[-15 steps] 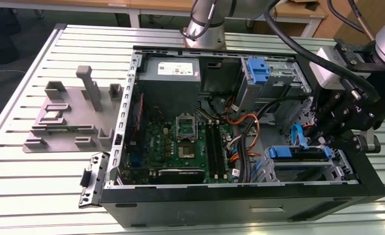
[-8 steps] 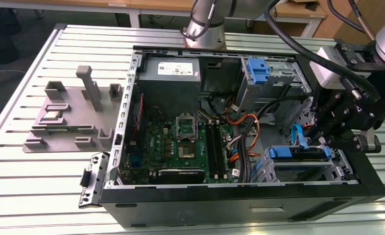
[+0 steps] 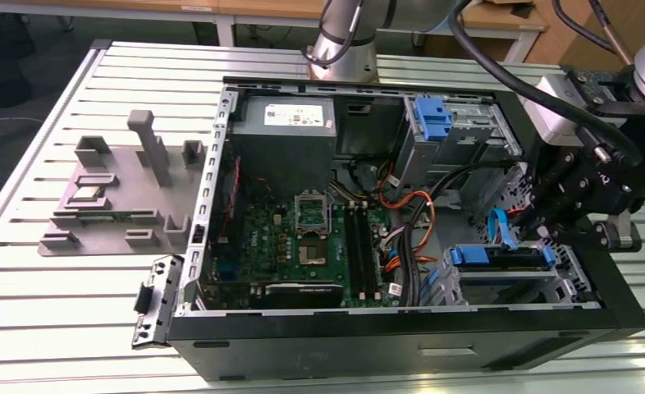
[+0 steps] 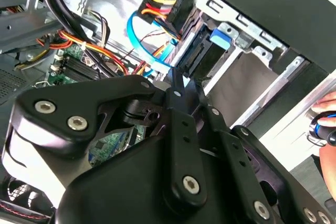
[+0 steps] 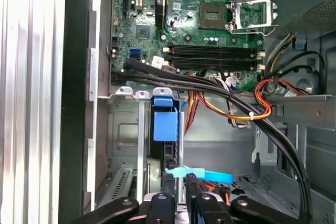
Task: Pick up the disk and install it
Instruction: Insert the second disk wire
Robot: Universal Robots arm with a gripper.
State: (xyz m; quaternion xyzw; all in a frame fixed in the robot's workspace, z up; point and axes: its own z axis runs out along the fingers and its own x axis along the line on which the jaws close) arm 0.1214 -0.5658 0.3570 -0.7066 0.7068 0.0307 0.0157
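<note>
The disk [image 3: 499, 257], in its blue carrier, sits in the drive cage at the case's front corner on the exterior view's right. The first wrist view looks along its edge, with the blue carrier tab [image 5: 164, 125] up in the bay. The second wrist view shows the disk [image 4: 201, 52] slotted between the metal rails. My gripper [image 3: 536, 232] hangs just over the cage. Its black fingers [image 5: 168, 188] stand close together right beside the disk's end, with nothing seen held between them. In the second wrist view the fingertips [image 4: 175, 84] meet below the disk's connector end.
A light blue data cable [image 5: 200, 174] and bundles of black, orange and yellow wires [image 5: 247, 113] run close to the fingers. A tall blue bracket [image 3: 433, 120] and the grey power supply [image 3: 285, 120] stand at the case's far side in the exterior view. A grey fixture [image 3: 125, 197] lies beside the case. A hand [image 4: 325, 120] is outside the case.
</note>
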